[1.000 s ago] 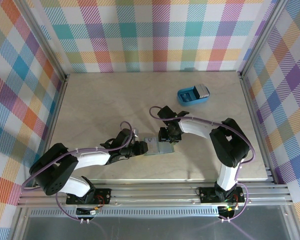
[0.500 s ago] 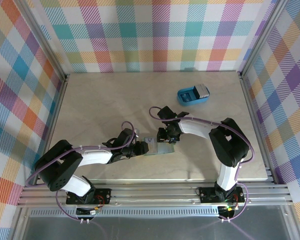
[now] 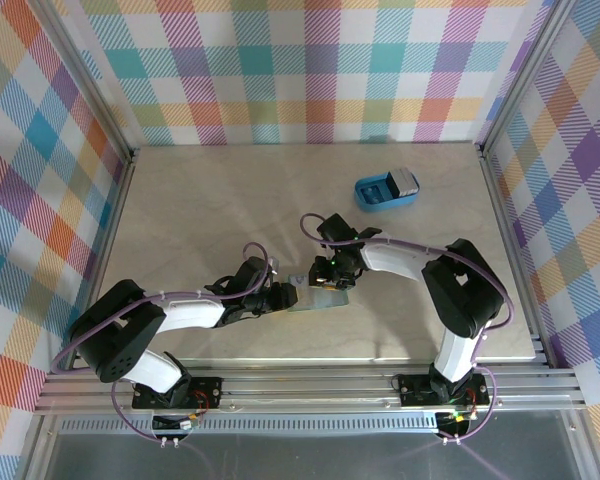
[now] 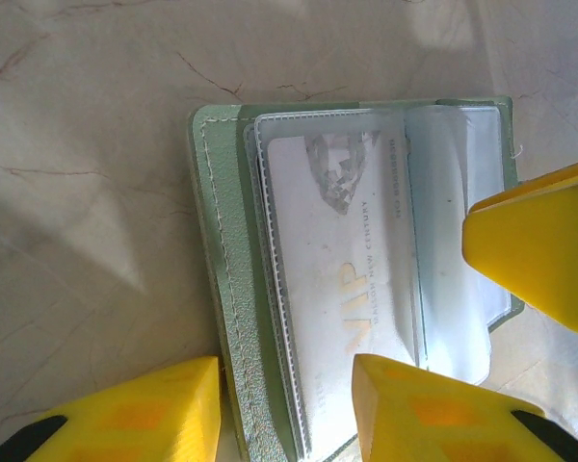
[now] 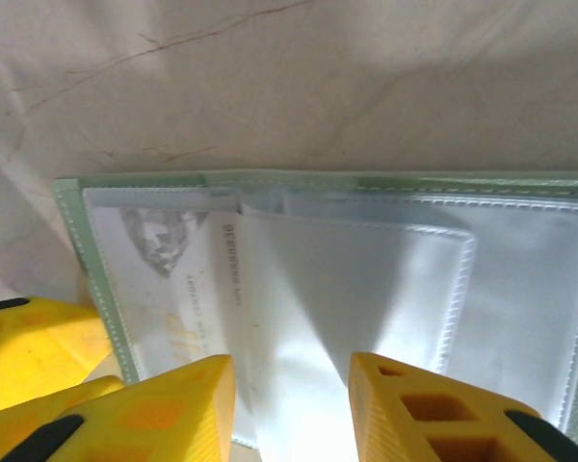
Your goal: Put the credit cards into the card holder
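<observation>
Left claw [image 4: 284,404] parted astride wallet [image 4: 217,241], 9 o'clock edge: I'd pin it flat. Right claw [image 5: 289,385] parted around clear sleeve [image 5: 347,289]: open pocket gently, sparing seated card [image 4: 337,260].

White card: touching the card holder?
Touching. Left wrist view shows the white card sitting inside a clear sleeve of the green card holder.

gold "VIP" on the grey-white card [image 4: 342,318] inside the card holder [image 4: 222,289], smaller print beside it illegible
</observation>
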{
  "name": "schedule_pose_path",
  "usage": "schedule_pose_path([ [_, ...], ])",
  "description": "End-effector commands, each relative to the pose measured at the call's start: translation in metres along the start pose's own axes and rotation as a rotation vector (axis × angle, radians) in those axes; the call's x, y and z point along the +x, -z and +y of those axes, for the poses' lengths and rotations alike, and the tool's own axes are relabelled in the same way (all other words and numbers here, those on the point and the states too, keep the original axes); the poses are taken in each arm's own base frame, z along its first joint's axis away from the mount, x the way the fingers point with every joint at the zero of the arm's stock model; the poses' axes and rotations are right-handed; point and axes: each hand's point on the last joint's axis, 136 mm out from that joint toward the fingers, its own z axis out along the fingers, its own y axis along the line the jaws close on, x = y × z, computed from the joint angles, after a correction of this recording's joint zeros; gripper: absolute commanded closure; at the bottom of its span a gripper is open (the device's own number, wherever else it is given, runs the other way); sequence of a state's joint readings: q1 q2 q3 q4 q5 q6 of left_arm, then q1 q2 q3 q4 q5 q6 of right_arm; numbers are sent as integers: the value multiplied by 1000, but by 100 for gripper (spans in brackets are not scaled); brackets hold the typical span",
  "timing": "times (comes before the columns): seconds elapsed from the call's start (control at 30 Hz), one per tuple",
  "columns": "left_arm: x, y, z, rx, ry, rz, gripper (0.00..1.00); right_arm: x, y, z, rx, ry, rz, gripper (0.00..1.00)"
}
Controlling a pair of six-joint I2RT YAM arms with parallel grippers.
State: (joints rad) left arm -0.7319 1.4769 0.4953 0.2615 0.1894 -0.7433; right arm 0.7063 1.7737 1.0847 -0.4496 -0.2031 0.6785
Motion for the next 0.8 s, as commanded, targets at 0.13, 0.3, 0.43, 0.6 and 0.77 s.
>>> schedule_pose_path([
  [0.13,-13,11,-19,38,-32,-53,60,0,10,16,-79,-12,-4,64],
  [0.3,-13,13,-17,30,-36,-53,60,-10,26,0,33,16,-82,62],
  [0.43,-10,9,-17,34,-37,-39,60,-16,37,-23,178,48,-124,56],
  [0.6,-10,4,-15,27,-35,-35,60,-16,29,-34,203,48,-91,52],
  [0.77,-14,5,-19,29,-40,-40,60,-14,18,-37,198,47,-64,51],
])
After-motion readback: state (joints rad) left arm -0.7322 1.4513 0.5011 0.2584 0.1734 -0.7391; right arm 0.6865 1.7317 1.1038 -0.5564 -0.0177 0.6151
